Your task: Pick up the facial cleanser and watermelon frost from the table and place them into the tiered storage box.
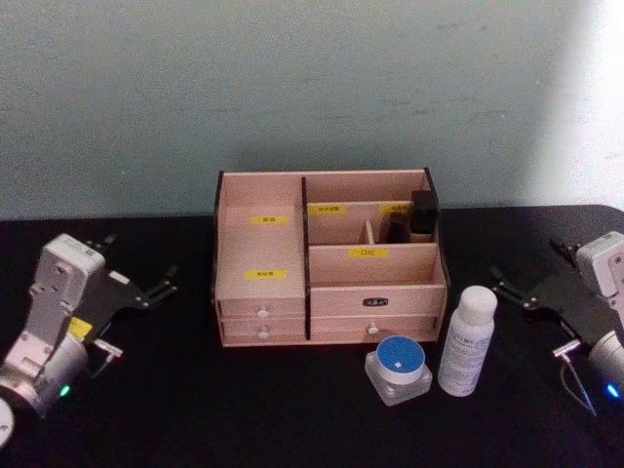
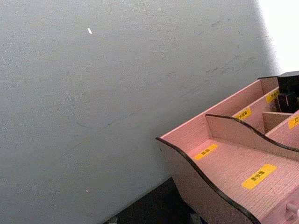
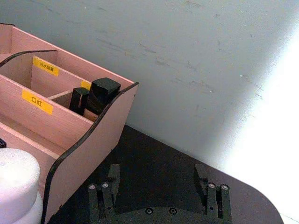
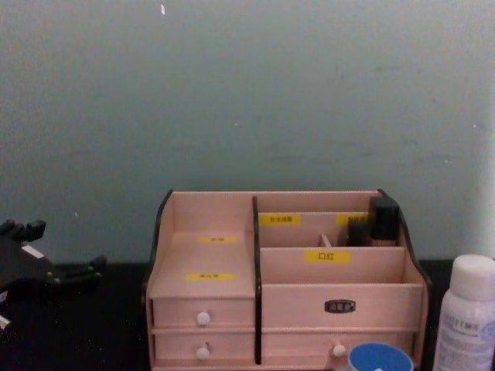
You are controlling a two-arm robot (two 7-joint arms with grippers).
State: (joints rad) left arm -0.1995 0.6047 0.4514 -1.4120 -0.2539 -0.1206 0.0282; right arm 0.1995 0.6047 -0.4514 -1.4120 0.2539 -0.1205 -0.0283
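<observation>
The tiered storage box [image 1: 327, 258] stands at centre frame in the head view, on a black table [image 1: 244, 409]. A white bottle [image 1: 466, 341] is upright just beside its lower right corner. A clear jar with a blue lid [image 1: 398, 369] sits just left of the bottle, in front of the box. The print on both containers is too small to read, so it cannot be told which is the facial cleanser and which the watermelon frost.

In the chest view the frame's right edge and bottom edge cut off part of the bottle, and only the top of the jar's lid clears the bottom edge. The right wrist view catches only the bottle's white cap, at the lower left corner.

Dark blocky items [image 1: 419, 214] fill the box's upper right compartment and are hard to make out. The writing on the box's yellow labels [image 1: 369, 253] is partly legible.

The left gripper [image 1: 141, 258] rests at the left of the head view, well apart from the box, with its fingers spread and holding nothing. The right gripper [image 1: 524, 258] sits at the right edge, near the bottle, with its fingers likewise parted and nothing between them.

A pale grey-green wall [image 1: 292, 88] rises behind the table, and bright light washes over its upper right corner.
</observation>
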